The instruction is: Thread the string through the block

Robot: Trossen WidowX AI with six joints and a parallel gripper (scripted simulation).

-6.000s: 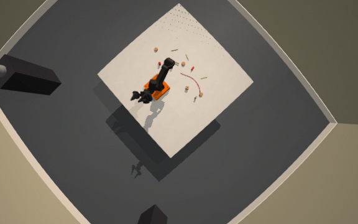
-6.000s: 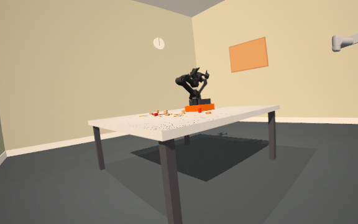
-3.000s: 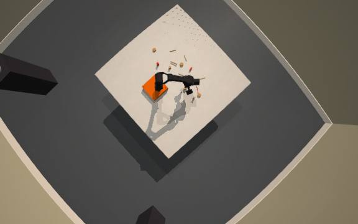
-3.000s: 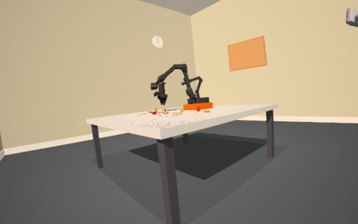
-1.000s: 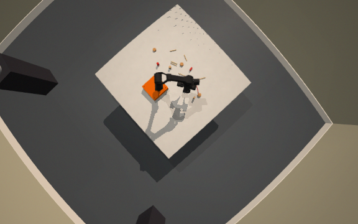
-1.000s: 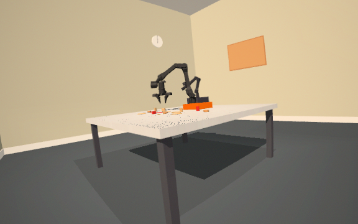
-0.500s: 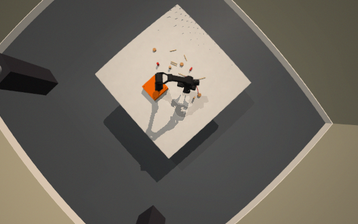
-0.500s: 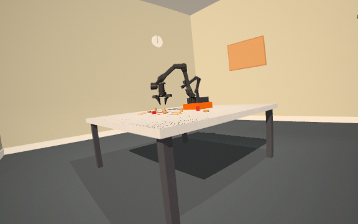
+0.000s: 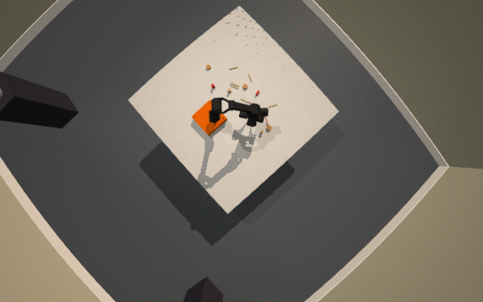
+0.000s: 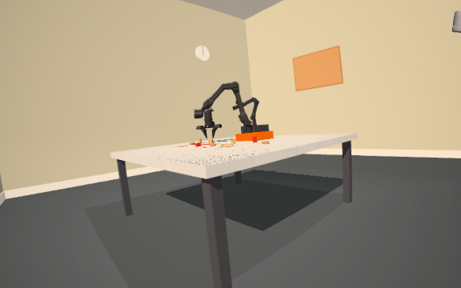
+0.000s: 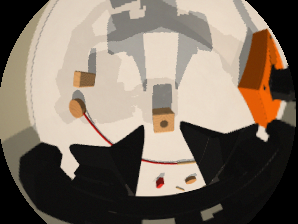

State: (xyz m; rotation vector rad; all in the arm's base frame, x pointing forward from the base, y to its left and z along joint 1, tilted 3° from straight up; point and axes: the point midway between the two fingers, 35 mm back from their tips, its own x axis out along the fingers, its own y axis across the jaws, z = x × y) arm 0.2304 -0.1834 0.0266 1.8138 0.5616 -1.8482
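Observation:
The wooden block (image 11: 163, 115) stands on the table with its round hole showing in the wrist view. My gripper (image 11: 162, 126) (image 10: 210, 138) is partly open and empty, pointing down above the block, with a fingertip to each side of it in the wrist view. The round wooden button (image 11: 77, 108) (image 9: 268, 127) lies on the table. The red string (image 11: 100, 134) curves from it past the block and behind the left finger. The stick (image 11: 187, 162) (image 9: 245, 101) on its free end lies on the table, partly hidden by the right finger in the wrist view.
A small wooden block (image 11: 84, 79) stands near the button. A red piece (image 11: 160, 182) (image 9: 257, 92) and a wooden disc (image 11: 190, 179) (image 9: 245, 86) lie beyond the string. Several loose sticks, one here (image 9: 233, 68), lie farther off. The orange base (image 11: 256, 95) (image 9: 201, 117) is to one side.

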